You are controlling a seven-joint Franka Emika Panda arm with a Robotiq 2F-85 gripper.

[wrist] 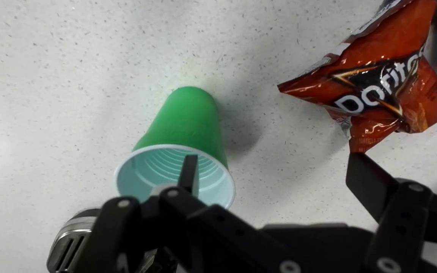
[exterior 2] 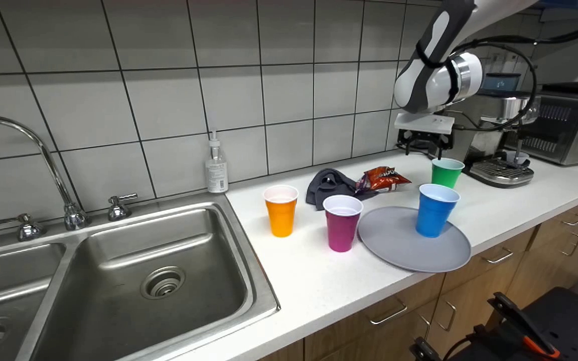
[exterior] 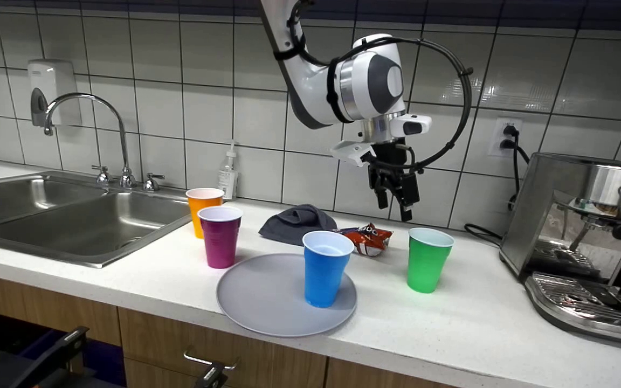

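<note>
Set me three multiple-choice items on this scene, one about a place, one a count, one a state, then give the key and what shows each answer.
1. Where does the blue cup stand?
A. In the sink
B. On the grey plate
C. On top of the coffee machine

2. How many cups show in each exterior view?
A. Four
B. Two
C. Seven

3. How do the jaws stand?
A. Shut on the cloth
B. Shut on the chip bag
C. Open, holding nothing

Key:
1: B, since both exterior views show its base within the plate's outline.
2: A, counting the orange cup, the magenta cup, the green cup and the blue one.
3: C, because the wrist view shows the fingers wide apart with nothing gripped between them.
</note>
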